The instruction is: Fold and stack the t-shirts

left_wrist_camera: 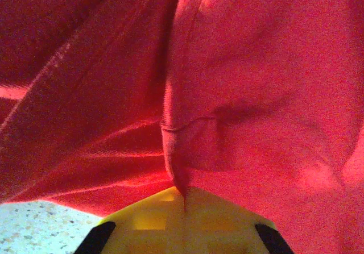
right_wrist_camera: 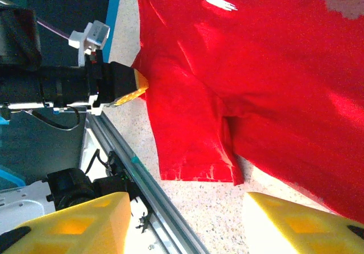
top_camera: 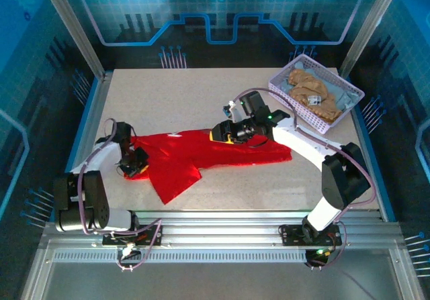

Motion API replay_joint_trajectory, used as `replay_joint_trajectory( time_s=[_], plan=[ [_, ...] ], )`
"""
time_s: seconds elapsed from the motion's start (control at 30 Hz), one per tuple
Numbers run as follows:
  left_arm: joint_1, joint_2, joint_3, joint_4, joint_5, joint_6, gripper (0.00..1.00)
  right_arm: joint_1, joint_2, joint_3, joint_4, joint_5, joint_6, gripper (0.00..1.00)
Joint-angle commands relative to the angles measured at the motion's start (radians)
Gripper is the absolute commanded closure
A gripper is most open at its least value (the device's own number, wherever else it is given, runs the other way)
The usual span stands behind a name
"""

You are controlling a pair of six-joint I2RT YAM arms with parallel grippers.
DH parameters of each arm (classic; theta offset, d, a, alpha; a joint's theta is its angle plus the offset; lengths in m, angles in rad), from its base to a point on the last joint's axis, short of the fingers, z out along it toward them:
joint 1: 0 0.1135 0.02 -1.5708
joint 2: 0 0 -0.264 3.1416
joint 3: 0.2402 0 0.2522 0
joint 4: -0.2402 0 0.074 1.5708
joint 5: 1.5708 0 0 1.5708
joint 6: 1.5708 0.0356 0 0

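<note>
A robotics lab: framed table (top_camera: 222, 199) enclosed by blue circuit-patterned walls (top_camera: 222, 11).

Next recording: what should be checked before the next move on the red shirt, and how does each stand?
1. Left gripper jaws shut on red t-shirt edge: ok.
2. Right gripper jaws open, empty: ok.
3. Shirt lying flat: not ok, creased and bunched.
4. Layers in left grasp: cannot tell.
5. Basket apart from the shirt: ok.
</note>
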Motion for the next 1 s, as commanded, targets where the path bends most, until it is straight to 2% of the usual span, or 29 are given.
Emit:
replay_joint_trajectory(
  time_s=[0.0,0.23,0.97],
  plan=[
    [-0.007,-0.034,0.048,-0.037,0.014,-0.013,1.0,-0.002,0.011,0.015,-0.007,-0.006,0.002,0.44],
    [-0.004,0.003,0.159,-0.098,0.001,-0.015,1.0,-0.006,0.017,0.03,-0.021,-0.005,-0.001,0.45],
    [0.014,0.449,0.677,-0.363,-0.056,0.127,1.0,-0.019,0.012,0.016,-0.037,0.009,0.0,0.46]
  ],
)
